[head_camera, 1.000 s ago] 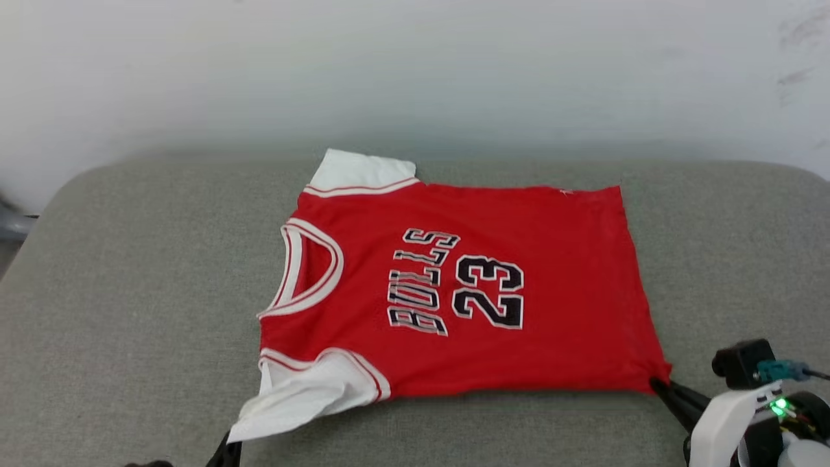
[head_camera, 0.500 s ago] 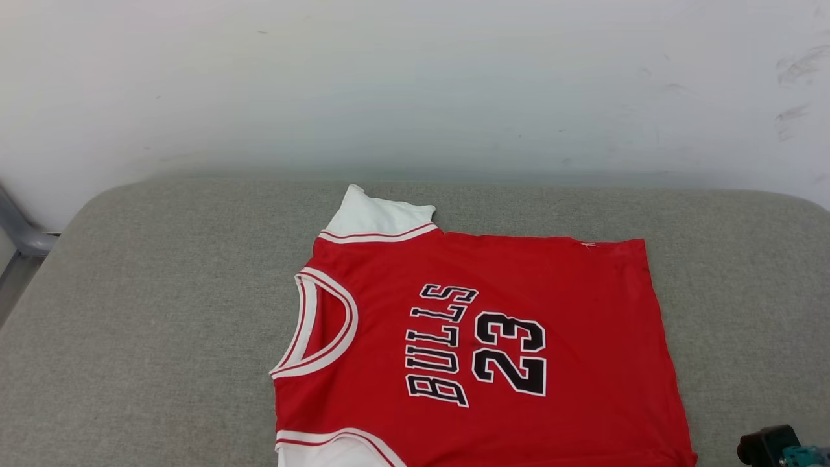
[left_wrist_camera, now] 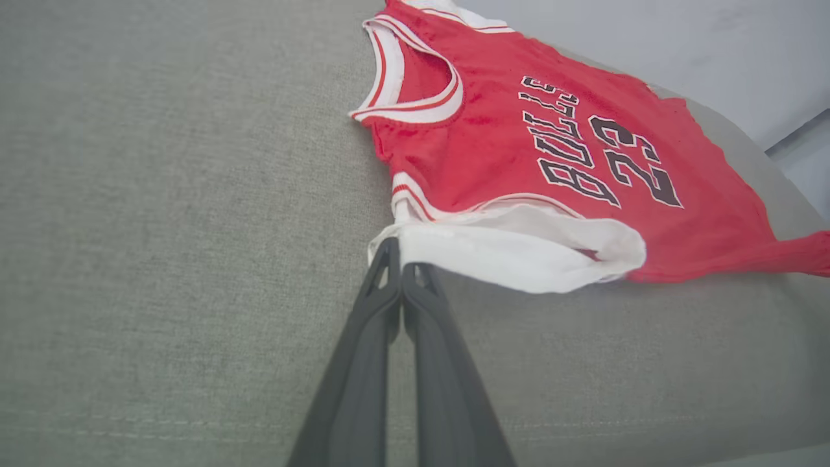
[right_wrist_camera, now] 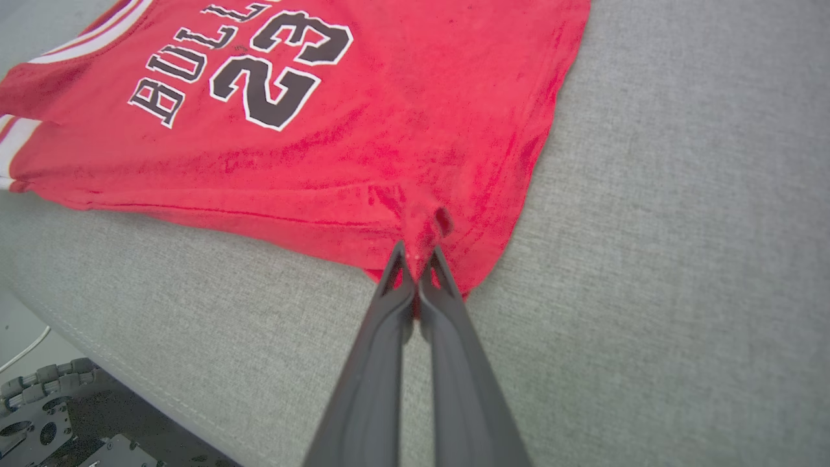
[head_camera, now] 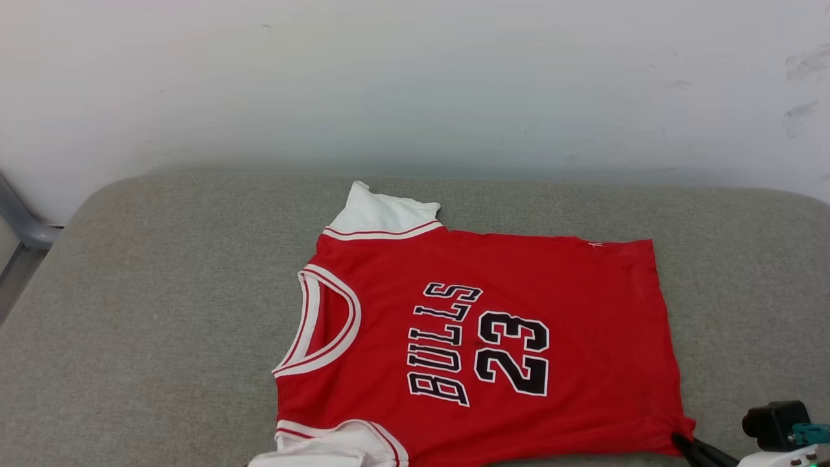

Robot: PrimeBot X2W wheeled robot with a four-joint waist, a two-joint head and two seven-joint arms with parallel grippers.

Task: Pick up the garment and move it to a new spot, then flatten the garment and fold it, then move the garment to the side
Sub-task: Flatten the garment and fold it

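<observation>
The garment (head_camera: pixel 583 305), a red jersey T-shirt with white sleeves and black-and-white "BULLS 23", lies spread face up on a grey cushion (head_camera: pixel 142 311), collar to the left. My right gripper (head_camera: pixel 681 442) is at the near right hem corner. The right wrist view shows the right gripper (right_wrist_camera: pixel 416 256) shut on that bunched red corner of the garment (right_wrist_camera: pixel 363 130). In the left wrist view my left gripper (left_wrist_camera: pixel 400 259) is shut on the edge of the near white sleeve (left_wrist_camera: pixel 519 250), which lifts slightly off the cushion.
A pale wall (head_camera: pixel 415 84) rises right behind the cushion. A grey metal bar (head_camera: pixel 19 227) stands at the far left. The cushion's near edge drops to the robot's base (right_wrist_camera: pixel 45 415). Bare cushion lies left and right of the jersey.
The head view has shifted, so the jersey sits lower in it and the near sleeve is cut off. Both grippers stay shut on the near sleeve and hem corner.
</observation>
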